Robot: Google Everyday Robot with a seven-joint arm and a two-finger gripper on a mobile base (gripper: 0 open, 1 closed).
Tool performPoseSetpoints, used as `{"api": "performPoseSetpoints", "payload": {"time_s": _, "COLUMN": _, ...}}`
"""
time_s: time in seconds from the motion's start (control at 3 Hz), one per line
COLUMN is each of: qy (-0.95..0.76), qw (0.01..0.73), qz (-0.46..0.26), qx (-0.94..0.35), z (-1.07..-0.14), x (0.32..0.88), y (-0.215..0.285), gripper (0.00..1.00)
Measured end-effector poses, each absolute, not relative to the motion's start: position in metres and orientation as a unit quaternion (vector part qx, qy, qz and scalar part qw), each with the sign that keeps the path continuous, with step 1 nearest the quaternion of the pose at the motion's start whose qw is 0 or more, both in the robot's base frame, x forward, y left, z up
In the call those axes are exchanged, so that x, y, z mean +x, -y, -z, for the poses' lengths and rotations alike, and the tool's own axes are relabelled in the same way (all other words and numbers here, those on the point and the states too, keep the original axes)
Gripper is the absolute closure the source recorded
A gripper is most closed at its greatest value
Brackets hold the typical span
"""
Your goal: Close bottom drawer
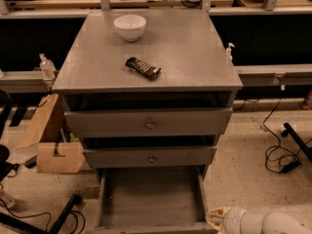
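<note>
The bottom drawer [151,196] of the grey cabinet [146,57] is pulled far out toward the camera, and its grey plank-like inside shows empty. Its front panel [151,228] lies at the lower frame edge; the knob is out of view. The middle drawer [150,157] and top drawer [148,123] are slightly out. My gripper [216,217] is low at the bottom right, right next to the open drawer's front right corner, on the end of my white arm [258,223].
A white bowl [130,26] and a dark snack bar [143,68] lie on the cabinet top. A cardboard box [53,147] stands on the floor at left. Cables [280,155] lie on the floor at right. Benches run behind.
</note>
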State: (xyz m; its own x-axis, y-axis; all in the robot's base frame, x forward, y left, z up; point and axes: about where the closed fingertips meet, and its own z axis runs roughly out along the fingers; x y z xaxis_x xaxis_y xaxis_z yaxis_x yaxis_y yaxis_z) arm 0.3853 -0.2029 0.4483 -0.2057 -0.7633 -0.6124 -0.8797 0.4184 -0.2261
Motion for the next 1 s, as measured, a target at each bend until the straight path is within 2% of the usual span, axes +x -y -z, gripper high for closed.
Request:
{"api": "performPoseSetpoints", "payload": {"time_s": 0.33, "qy": -0.762, "qw": 0.335, "qz": -0.1, "qx": -0.545, "z": -0.364, "x": 0.37, "y": 0.205, "gripper": 1.0}}
{"api": "performPoseSetpoints", "payload": {"time_s": 0.67, "qy": -0.762, "qw": 0.288, "qz": -0.102, "qx": -0.571, "z": -0.311, "x": 0.358, "y": 0.199, "gripper": 1.0}}
{"api": "performPoseSetpoints", "payload": {"time_s": 1.0, "qy": -0.762, "qw": 0.288, "qz": -0.102, "qx": -0.571, "z": -0.311, "x": 0.358, "y": 0.199, "gripper": 1.0}}
